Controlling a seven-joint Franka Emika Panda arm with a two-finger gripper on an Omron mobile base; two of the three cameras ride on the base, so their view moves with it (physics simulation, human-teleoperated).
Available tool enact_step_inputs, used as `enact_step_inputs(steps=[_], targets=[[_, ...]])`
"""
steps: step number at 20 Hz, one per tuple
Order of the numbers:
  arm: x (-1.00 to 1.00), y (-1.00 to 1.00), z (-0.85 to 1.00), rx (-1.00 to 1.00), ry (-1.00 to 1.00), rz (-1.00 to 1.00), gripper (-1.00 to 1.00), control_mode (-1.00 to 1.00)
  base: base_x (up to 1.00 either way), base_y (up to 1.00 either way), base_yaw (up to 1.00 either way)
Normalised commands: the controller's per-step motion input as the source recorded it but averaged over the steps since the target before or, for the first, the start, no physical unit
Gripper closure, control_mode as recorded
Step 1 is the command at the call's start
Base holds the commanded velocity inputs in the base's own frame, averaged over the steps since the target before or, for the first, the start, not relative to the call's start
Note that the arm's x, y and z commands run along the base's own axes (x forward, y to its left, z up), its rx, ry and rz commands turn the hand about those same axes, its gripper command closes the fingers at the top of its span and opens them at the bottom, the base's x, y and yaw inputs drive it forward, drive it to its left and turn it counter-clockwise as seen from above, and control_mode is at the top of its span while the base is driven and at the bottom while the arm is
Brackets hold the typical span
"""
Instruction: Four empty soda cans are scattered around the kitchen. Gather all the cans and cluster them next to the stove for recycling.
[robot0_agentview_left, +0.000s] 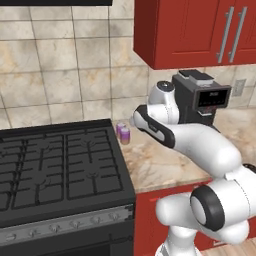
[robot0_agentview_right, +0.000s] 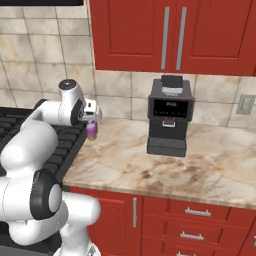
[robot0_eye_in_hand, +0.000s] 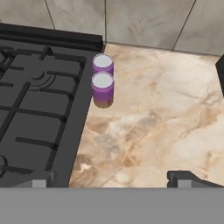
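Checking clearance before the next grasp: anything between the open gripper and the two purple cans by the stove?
Nothing visible. In the hand view, bare countertop lies between the open gripper and the nearer purple can. The second purple can stands right behind it, both upright beside the stove edge. The dark appliance sits well off to the side.

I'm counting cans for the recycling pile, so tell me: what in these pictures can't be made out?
- Rear purple can: lower body hidden by the front purple can in the hand view.
- One can: hidden behind the other in the right base view.
- Stove: left part cut by the left base view's edge.
- Gripper: fingertips open, nothing between them.
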Motion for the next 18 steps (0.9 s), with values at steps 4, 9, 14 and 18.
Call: enact_step_inputs(steps=[4, 9, 14, 18], targets=[[0.00, 0.00, 0.00, 0.00, 0.00, 0.00, -1.00, 1.00, -0.68, -0.19, 0.01], [0.00, 0.00, 0.00, 0.00, 0.00, 0.00, -1.00, 1.00, -0.72, -0.19, 0.04], [0.00, 0.00, 0.00, 0.00, 0.00, 0.00, -1.00, 1.00, -0.59, -0.05, 0.19], [0.00, 0.00, 0.00, 0.00, 0.00, 0.00, -1.00, 1.00, -0.38, 0.00, 0.37]])
